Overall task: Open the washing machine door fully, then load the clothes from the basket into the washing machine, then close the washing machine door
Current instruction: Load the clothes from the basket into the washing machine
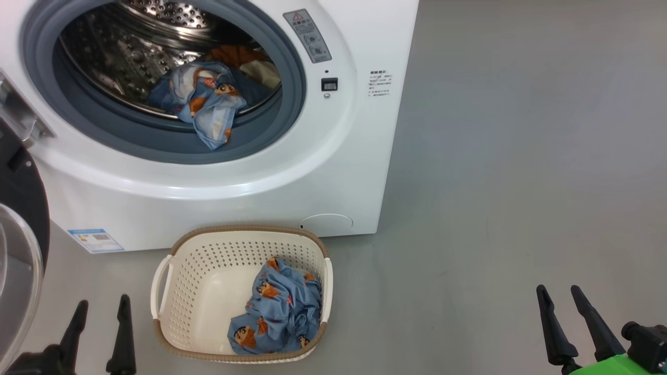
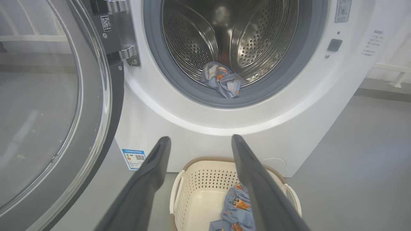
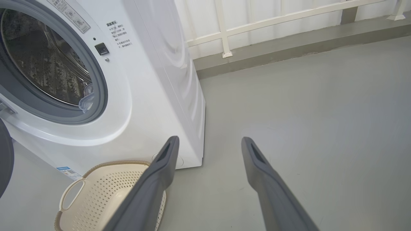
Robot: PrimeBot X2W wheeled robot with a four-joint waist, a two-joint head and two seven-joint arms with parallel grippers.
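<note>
The white washing machine stands open; its black-rimmed glass door is swung out to the left, also seen close up as the door. Blue printed clothes lie in the drum, one corner hanging over the grey seal, with a beige piece behind. The cream basket on the floor holds more blue clothes. My left gripper is open, left of the basket. My right gripper is open, far right of it. Both hold nothing.
Grey floor stretches to the right of the machine. A white railing and a low kerb run behind it. A blue label sticker sits at the machine's lower left.
</note>
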